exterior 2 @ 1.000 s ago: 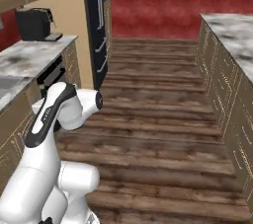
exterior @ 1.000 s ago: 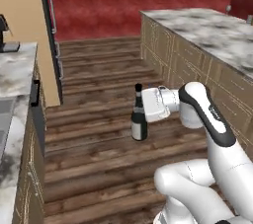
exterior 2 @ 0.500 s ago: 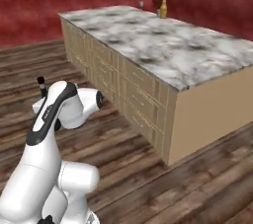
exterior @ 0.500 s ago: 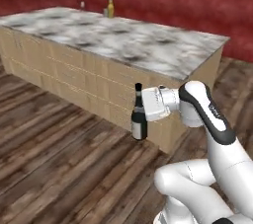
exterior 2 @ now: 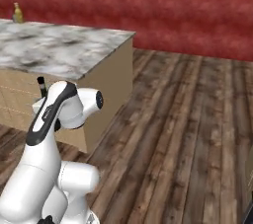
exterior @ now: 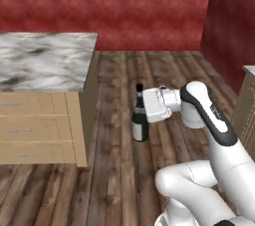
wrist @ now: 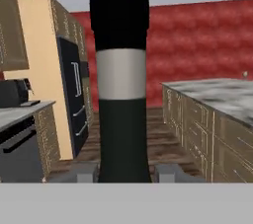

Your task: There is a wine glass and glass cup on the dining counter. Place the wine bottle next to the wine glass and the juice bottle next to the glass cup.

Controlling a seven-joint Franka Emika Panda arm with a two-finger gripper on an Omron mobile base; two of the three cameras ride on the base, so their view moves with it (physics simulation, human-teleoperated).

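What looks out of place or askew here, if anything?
Nothing stands out. The wine bottle hangs upright over the wood floor, gripped at its neck by the gripper, with nothing spilled or broken.

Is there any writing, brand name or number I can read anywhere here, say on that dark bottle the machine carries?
None can be read.
Slim dark wine bottle: no legible label; a plain pale band on its neck.
Small yellow bottle on the marble counter: too small to read.

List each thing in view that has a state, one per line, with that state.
wine bottle: upright, held off the floor at its neck.
gripper: shut on the wine bottle.
juice bottle: upright at the marble counter's far end.
counter drawers: closed.
black fridge: doors closed.
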